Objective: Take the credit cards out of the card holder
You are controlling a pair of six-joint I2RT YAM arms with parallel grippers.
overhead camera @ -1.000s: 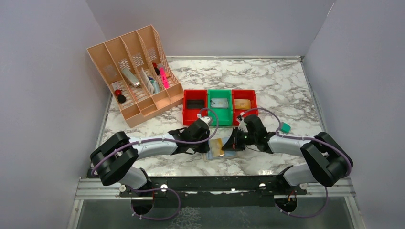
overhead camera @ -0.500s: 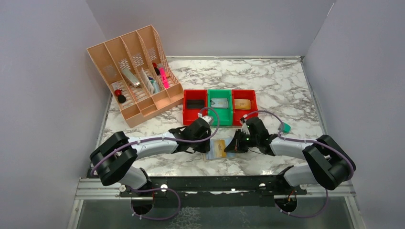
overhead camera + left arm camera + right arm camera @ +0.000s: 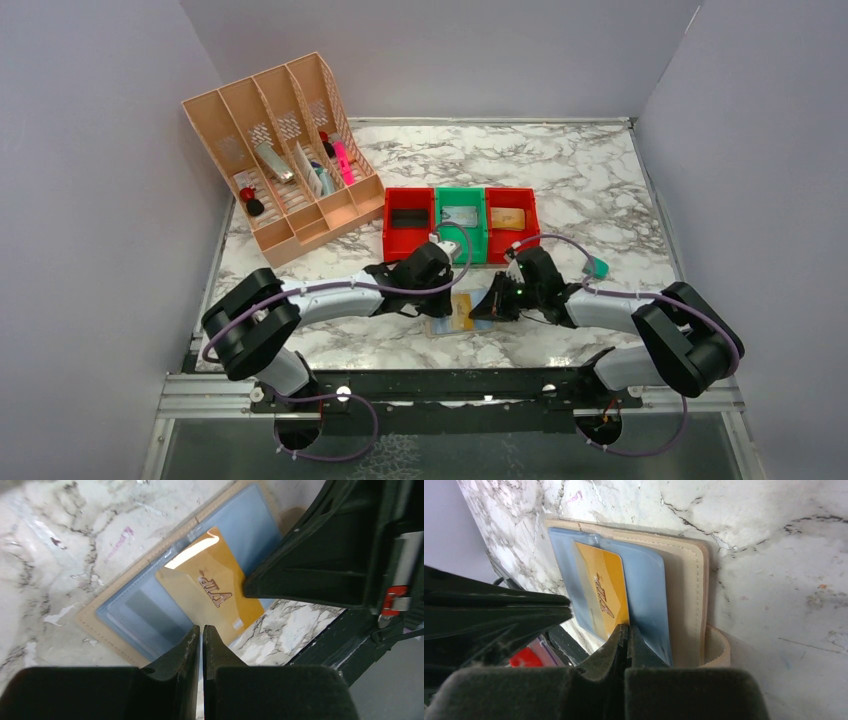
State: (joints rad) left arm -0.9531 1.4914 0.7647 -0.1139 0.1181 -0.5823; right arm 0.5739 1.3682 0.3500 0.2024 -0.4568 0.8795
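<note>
Left gripper (image 3: 201, 627) sits over the near-left edge of the card holder (image 3: 145, 611), fingers pressed together on nothing, tips low against the blue-grey panel.

The card holder lies open and flat on the marble table (image 3: 560, 170), between the two wrists, tan border up around the pale pockets. It is thin, light and floppy, so it will likely slide or lift if tugged without being pinned.

A gold card (image 3: 207, 592) marked VIP sticks partway out of a pocket over the holder's middle. It is stiff, glossy plastic and slippery, so it is best pinched by its exposed edge and pulled straight along the pocket.

Right gripper (image 3: 626, 628) is closed at that edge and looks to be pinching the card, with the tan snap strap (image 3: 716, 650) just to its right.

Around:
- A peach desk rack (image 3: 280, 150) stands well behind and left of the holder.
- A red bin (image 3: 405, 247), a green bin (image 3: 460, 190) and a second red bin (image 3: 512, 191) line up just behind the holder, close to the left wrist.
- The two wrists crowd each other over the holder, leaving little room.
</note>
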